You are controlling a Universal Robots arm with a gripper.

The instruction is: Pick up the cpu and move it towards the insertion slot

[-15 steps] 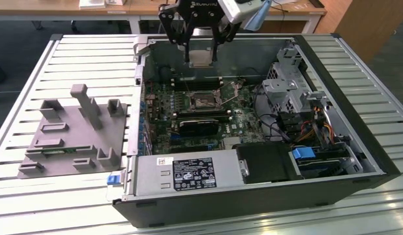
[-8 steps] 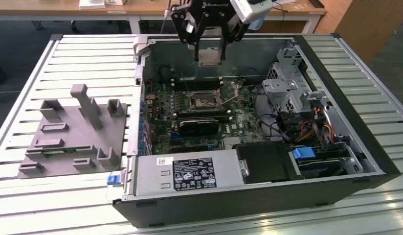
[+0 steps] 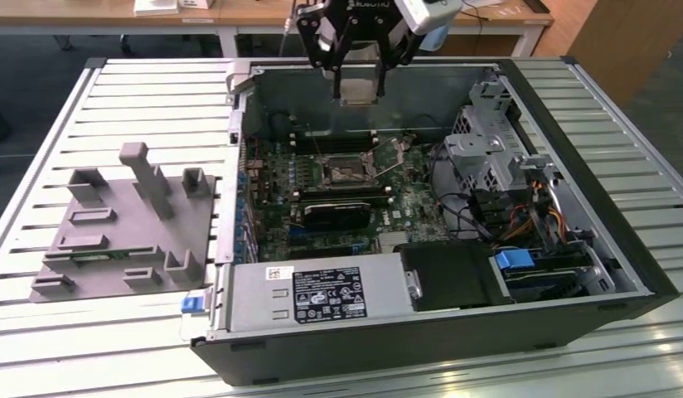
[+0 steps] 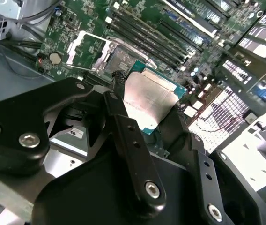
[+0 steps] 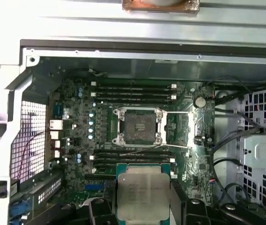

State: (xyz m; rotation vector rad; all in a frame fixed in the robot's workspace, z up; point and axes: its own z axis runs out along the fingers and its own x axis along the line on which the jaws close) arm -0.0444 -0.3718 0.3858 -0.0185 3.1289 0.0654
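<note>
Slatted white table [image 3: 132, 91], grey plastic tray [image 3: 126, 228], open computer case [image 3: 607, 249]

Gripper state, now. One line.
Gripper: shut on the cpu, held above the open computer case, with the insertion slot on the motherboard below it.
</note>
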